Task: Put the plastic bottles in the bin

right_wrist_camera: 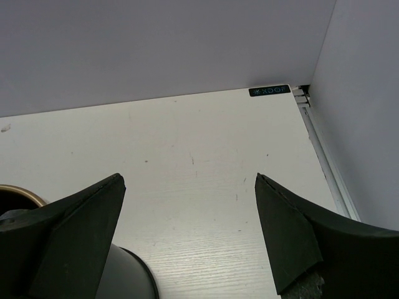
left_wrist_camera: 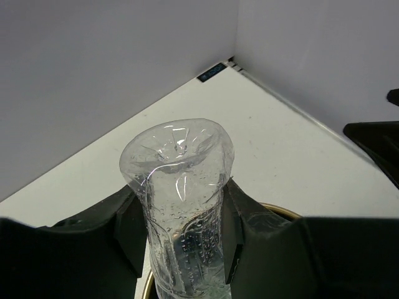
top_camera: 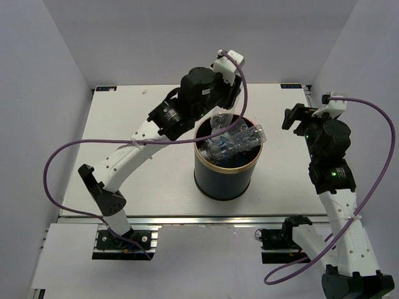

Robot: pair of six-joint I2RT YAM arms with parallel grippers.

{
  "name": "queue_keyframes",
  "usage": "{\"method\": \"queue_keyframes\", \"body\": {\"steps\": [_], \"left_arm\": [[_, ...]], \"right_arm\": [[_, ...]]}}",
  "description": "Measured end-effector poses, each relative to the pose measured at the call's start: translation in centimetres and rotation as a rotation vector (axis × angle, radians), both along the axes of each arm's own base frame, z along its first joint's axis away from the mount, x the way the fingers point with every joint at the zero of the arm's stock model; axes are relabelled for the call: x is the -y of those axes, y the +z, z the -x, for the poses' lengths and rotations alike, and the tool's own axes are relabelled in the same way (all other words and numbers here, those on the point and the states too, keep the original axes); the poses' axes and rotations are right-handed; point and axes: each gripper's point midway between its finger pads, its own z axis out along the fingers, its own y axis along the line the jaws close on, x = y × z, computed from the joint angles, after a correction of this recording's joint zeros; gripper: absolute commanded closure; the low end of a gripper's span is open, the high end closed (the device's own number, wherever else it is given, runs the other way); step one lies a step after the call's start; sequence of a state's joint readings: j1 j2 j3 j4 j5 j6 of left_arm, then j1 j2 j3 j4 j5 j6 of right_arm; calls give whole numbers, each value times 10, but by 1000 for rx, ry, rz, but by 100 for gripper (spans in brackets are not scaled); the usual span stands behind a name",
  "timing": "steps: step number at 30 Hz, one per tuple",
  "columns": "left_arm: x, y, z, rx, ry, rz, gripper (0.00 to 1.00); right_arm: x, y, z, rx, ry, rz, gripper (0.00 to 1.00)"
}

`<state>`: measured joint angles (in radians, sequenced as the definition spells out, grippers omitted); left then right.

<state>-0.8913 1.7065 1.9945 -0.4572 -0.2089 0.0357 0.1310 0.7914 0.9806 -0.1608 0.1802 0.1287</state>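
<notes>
The bin (top_camera: 225, 180) is a dark cylinder with a tan rim at the table's middle. Several clear plastic bottles (top_camera: 240, 140) lie piled inside it, reaching up to the rim. My left gripper (top_camera: 225, 99) hangs over the bin's far rim, shut on one more clear crinkly bottle (top_camera: 219, 119). In the left wrist view that bottle (left_wrist_camera: 181, 180) stands base-up between the black fingers (left_wrist_camera: 128, 230), with the bin's rim (left_wrist_camera: 280, 210) just below. My right gripper (top_camera: 292, 118) is open and holds nothing, to the right of the bin. Its own view shows the gripper (right_wrist_camera: 189, 180) above bare table, the bin's wall (right_wrist_camera: 128, 277) at lower left.
White walls close the table at the back and both sides. A metal rail (right_wrist_camera: 324, 162) runs along the table's right edge. Purple cables (top_camera: 68, 156) loop off both arms.
</notes>
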Motion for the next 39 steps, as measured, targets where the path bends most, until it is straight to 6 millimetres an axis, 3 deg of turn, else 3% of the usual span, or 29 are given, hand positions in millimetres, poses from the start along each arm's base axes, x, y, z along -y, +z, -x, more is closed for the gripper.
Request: {"method": "queue_keyframes", "body": {"steps": [4, 13, 19, 22, 23, 25, 28, 33, 35, 37, 39], "left_arm": [[5, -1, -1, 25, 51, -75, 99], [-9, -70, -18, 9, 203, -357, 100], [-7, -93, -15, 14, 176, -443, 98], [-4, -100, -13, 14, 143, -459, 76], [-2, -103, -11, 14, 128, -460, 60], [1, -107, -9, 9, 98, -463, 44], [6, -109, -5, 4, 65, -451, 33], [11, -104, -1, 4, 25, -440, 26], [11, -97, 0, 10, 17, -429, 19], [13, -81, -1, 28, 19, -396, 2], [14, -66, 0, 44, 19, -363, 2]], "right_arm": [[0, -1, 0, -6, 0, 1, 11], [1, -3, 0, -12, -3, 4, 11], [1, -4, 5, 6, -3, 3, 11], [2, 0, 8, 20, -3, 2, 11], [2, 1, 8, 25, -3, 1, 11], [2, 2, 9, 29, -3, 0, 11], [2, 2, 8, 29, -3, 0, 11], [2, 1, 8, 27, -3, 1, 11], [2, 1, 8, 27, -3, 1, 11], [2, 1, 8, 26, -3, 1, 11], [2, 0, 7, 24, -3, 1, 11]]}}
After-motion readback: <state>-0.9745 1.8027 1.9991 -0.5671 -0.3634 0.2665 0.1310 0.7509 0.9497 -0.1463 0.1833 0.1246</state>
